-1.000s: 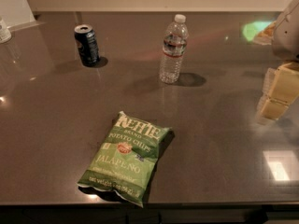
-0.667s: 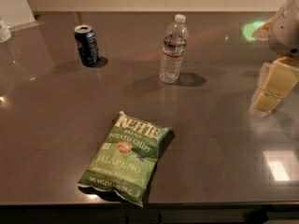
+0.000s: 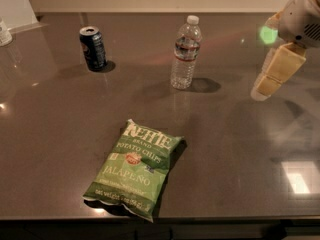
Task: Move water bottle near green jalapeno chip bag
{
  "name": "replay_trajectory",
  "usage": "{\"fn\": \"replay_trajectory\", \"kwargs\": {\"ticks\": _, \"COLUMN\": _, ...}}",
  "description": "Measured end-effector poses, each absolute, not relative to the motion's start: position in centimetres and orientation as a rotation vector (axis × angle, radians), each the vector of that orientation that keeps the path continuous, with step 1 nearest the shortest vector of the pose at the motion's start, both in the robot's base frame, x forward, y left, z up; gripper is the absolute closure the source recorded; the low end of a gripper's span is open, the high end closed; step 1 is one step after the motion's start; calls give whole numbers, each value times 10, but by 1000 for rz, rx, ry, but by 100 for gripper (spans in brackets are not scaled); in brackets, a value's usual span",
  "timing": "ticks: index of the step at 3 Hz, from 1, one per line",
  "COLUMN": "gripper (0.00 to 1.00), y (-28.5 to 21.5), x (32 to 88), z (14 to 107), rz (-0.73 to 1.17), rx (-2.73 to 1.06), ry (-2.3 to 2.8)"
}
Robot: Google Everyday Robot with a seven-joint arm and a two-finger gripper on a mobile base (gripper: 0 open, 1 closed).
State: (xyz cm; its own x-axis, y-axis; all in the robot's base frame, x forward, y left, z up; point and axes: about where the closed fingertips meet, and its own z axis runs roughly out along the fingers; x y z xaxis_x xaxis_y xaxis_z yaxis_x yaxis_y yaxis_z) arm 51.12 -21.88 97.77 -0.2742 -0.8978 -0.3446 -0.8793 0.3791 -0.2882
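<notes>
The water bottle [image 3: 186, 52] stands upright on the dark table, at the back middle. It is clear and ribbed, with a white cap and a red, white and dark label band. The green jalapeno chip bag [image 3: 135, 168] lies flat near the front edge, in front of the bottle and a little to its left, well apart from it. My gripper [image 3: 267, 84] hangs above the table at the right, at about the bottle's height in the view and well to its right. It holds nothing that I can see.
A dark soda can [image 3: 93, 48] stands at the back left of the brown table [image 3: 60, 134]. A white object [image 3: 4, 31] shows at the far left edge. A wall runs along the back. The table's front edge lies just below the bag.
My gripper has moved left and a little up in the view, closer to the water bottle. The bottle, bag and can have not moved.
</notes>
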Motion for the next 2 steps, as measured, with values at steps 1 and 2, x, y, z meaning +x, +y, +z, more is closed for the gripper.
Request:
{"fn": "replay_trajectory", "kwargs": {"ticks": 1, "gripper": 0, "y": -210, "x": 543, "z": 974, "rz": 22, "rx": -1484, "ry": 2160}}
{"fn": "replay_trajectory", "kwargs": {"ticks": 2, "gripper": 0, "y": -196, "x": 575, "z": 968, "rz": 123, "rx": -1426, "ry": 2129}}
